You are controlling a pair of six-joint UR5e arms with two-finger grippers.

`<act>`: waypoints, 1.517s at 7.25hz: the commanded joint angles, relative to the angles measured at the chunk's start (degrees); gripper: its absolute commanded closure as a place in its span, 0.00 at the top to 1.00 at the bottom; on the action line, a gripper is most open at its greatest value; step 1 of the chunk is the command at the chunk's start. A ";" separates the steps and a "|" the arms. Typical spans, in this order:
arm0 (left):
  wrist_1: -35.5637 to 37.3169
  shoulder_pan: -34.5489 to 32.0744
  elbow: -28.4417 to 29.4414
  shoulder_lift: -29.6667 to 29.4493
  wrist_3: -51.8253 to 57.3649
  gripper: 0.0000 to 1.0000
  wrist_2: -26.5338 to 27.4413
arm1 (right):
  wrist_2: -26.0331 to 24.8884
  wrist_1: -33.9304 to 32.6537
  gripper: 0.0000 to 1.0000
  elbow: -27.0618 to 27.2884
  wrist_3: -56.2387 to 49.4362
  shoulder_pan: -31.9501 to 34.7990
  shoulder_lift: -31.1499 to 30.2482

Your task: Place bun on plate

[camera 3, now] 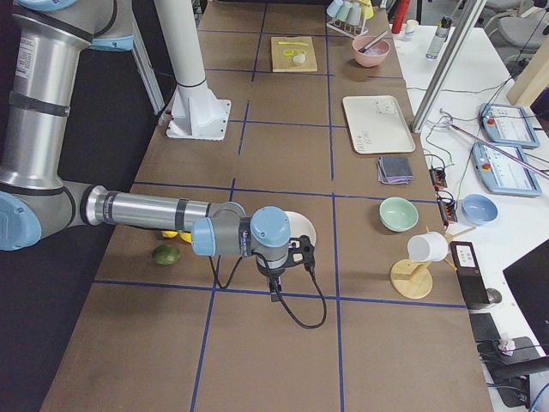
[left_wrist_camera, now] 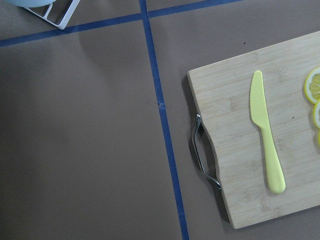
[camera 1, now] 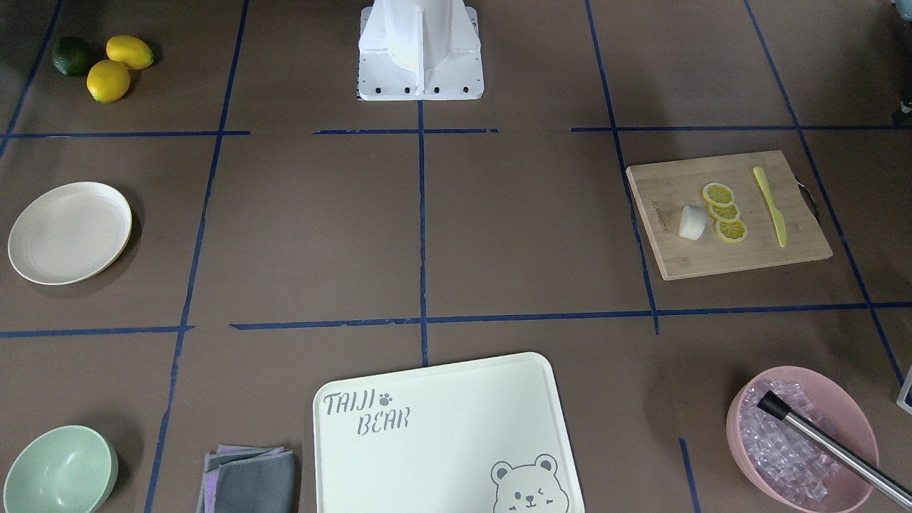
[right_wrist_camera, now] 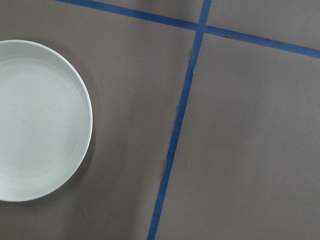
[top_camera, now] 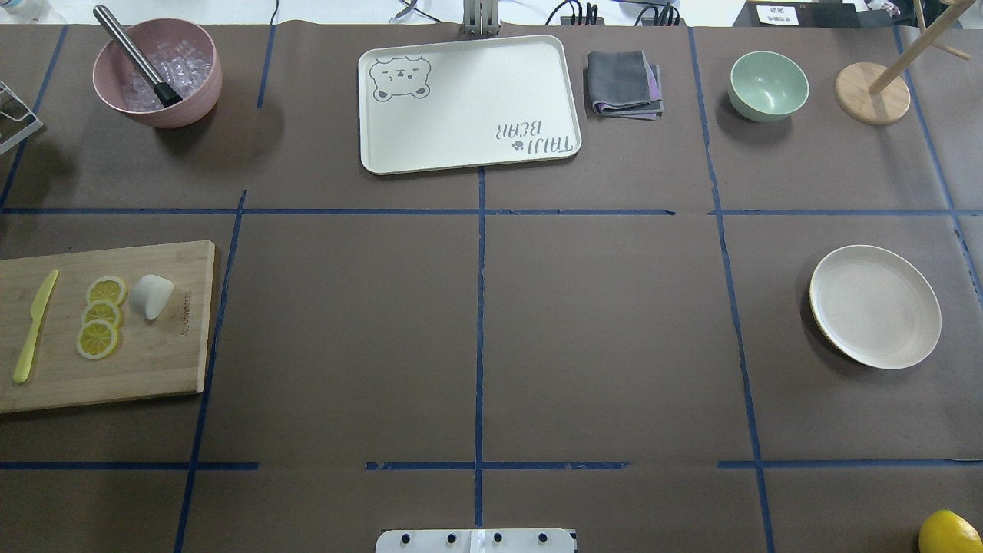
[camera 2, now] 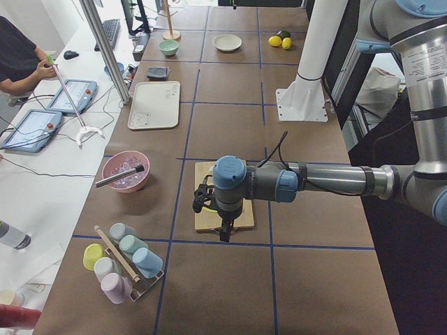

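nothing of the task looks done yet. at the far left of the overhead view, the bamboo cutting board [top_camera: 153,369] carries a yellow plastic knife [top_camera: 34,326], three lemon slices [top_camera: 100,315] and then the bun [top_camera: 150,296], just beside the top slice. the left gripper [camera 2: 225,236] hangs above the board's handle end; whether its fingers are apart or together cannot be told. well apart, at the right, the cream plate [top_camera: 875,306] sits bare. the right gripper [camera 3: 276,290] hovers near it, its state equally unreadable. grasping, carrying across and setting down all remain.
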 commanded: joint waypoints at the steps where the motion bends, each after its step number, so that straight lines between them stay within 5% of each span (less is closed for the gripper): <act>1: -0.16 -0.02 0.32 0.09 -0.36 1.00 -0.55 | 0.07 3.58 0.99 -0.06 10.52 -6.42 1.55; 4: -0.95 0.06 0.06 0.09 0.25 1.00 -0.73 | -1.15 24.12 0.96 -8.63 37.58 -18.63 6.01; 6: -1.21 0.06 -0.11 -0.08 0.34 1.00 -2.90 | -1.24 35.04 0.95 -14.82 45.81 -20.59 7.36; 11: -1.12 0.06 -0.11 -0.26 -0.27 1.00 -3.28 | -4.93 35.07 0.89 -15.44 47.51 -21.56 7.10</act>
